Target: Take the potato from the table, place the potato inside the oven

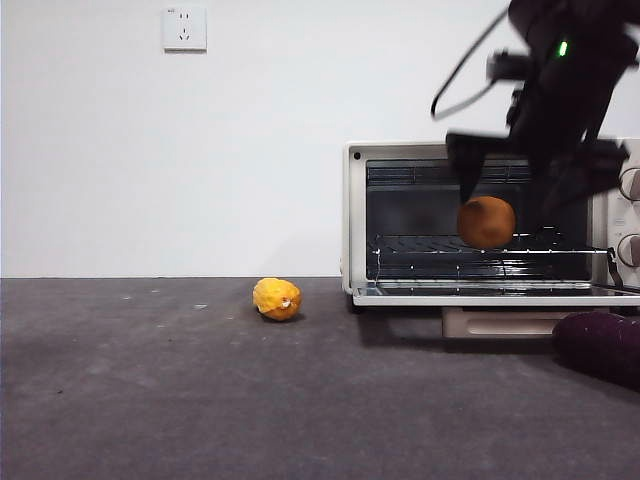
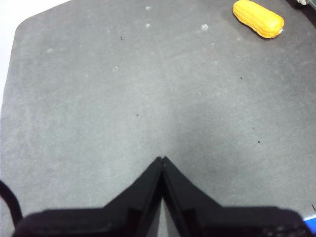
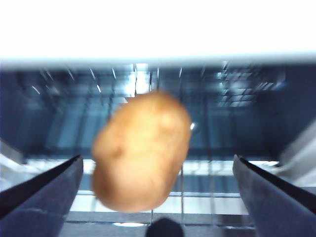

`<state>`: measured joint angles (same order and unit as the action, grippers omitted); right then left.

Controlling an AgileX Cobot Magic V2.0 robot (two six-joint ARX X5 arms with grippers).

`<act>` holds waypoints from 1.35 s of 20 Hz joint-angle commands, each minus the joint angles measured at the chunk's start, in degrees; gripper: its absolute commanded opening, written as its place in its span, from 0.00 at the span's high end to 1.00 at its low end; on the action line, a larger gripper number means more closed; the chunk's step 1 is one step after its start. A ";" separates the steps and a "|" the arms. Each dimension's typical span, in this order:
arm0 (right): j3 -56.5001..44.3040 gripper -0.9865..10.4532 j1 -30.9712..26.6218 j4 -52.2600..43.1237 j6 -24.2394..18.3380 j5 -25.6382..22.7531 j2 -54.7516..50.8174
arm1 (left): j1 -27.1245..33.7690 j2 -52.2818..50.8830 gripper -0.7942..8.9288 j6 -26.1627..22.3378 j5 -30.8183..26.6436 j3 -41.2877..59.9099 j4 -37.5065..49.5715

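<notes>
Two pincers. Right pincer (image 1: 530, 185): jaws spread wide, released, at the mouth of the toaster oven (image 1: 355, 215). Potato (image 1: 486, 222): between the jaws, touching neither, resting on the wire rack (image 1: 420, 250); long axis roughly toward the cavity. Door (image 1: 480, 295) down; nothing blocks the way. Left pincer (image 2: 162, 160): clenched, empty, over bare bench (image 2: 123, 98). Yellow vegetable (image 1: 277, 298) at the potato's 8 o'clock; purple vegetable (image 1: 600, 345) at 5 o'clock.
</notes>
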<state>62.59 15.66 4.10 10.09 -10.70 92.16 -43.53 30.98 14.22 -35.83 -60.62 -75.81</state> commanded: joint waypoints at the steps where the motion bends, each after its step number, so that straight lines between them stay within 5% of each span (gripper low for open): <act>1: 1.75 0.47 0.09 4.76 0.83 -0.17 -4.13 | -0.07 0.52 0.92 0.15 -0.22 0.24 0.24; 4: 2.10 0.47 0.11 14.62 0.85 0.24 -11.02 | -0.07 2.40 0.93 0.11 0.52 0.24 3.34; 14: 2.10 0.47 0.11 39.93 -7.74 0.85 -41.86 | -0.02 27.52 0.93 -3.48 22.49 0.24 27.98; 19: 2.10 0.47 0.11 46.97 -7.74 0.83 -53.92 | 1.88 46.84 0.93 -5.77 40.39 0.24 39.06; 21: 2.49 0.48 0.13 49.96 -7.74 0.85 -57.94 | 4.61 53.75 0.93 -3.89 46.31 0.24 43.69; 27: 11.61 0.48 0.11 58.97 -7.52 0.81 -64.28 | 16.33 69.35 0.93 12.63 75.01 0.22 57.40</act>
<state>74.46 15.68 63.51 2.96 -10.04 27.92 -26.98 100.33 23.14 37.91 -60.64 -18.68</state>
